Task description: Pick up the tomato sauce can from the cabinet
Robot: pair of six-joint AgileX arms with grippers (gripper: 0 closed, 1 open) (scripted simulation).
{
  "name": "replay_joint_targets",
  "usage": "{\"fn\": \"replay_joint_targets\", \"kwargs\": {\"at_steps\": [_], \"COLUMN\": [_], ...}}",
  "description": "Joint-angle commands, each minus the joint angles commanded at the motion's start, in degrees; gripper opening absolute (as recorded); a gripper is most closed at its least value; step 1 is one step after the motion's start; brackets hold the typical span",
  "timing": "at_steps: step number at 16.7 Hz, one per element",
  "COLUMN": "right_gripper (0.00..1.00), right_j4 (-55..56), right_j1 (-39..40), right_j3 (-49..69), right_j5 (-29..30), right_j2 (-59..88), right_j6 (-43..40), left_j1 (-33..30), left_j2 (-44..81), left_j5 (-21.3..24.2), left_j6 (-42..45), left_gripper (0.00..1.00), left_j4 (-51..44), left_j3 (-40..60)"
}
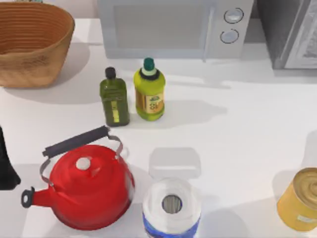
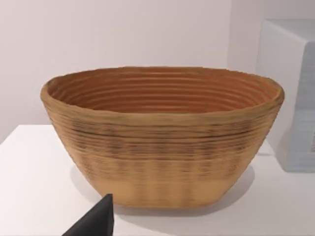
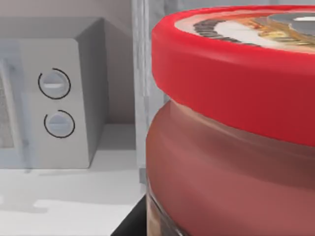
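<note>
Counting around the one microwave (image 1: 173, 27): two bottles (image 1: 148, 91) in front, one basket (image 1: 32, 42) left, one cabinet (image 1: 290, 32) right. In the right wrist view the tomato sauce can (image 3: 236, 137) looms beside the microwave; whether any fingers grip it, I cannot tell.

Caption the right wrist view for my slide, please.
Red-lidded jar looms close to the right wrist camera, the microwave with two knobs behind.

Glossy red kettle (image 1: 89, 191), rough woven basket (image 1: 30, 42), smooth matt table (image 1: 237, 129), shiny metallic yellow can (image 1: 301, 199)
</note>
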Motion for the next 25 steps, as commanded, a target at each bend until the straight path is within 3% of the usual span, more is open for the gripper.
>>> {"fn": "replay_joint_targets", "kwargs": {"at_steps": [25], "right_gripper": [0.0], "right_j4": [42.9], "right_j1": [0.3], "right_j3": [22.1], "right_j5": [-24.4], "right_j2": [71.4], "right_j6": [2.3], "left_j1": [0.0], "left_j2": [0.0], "left_j5": [0.0], "left_j6": [0.0], "left_gripper": [1.0], "left_j4": [0.0], "left_j3": [0.0]}}
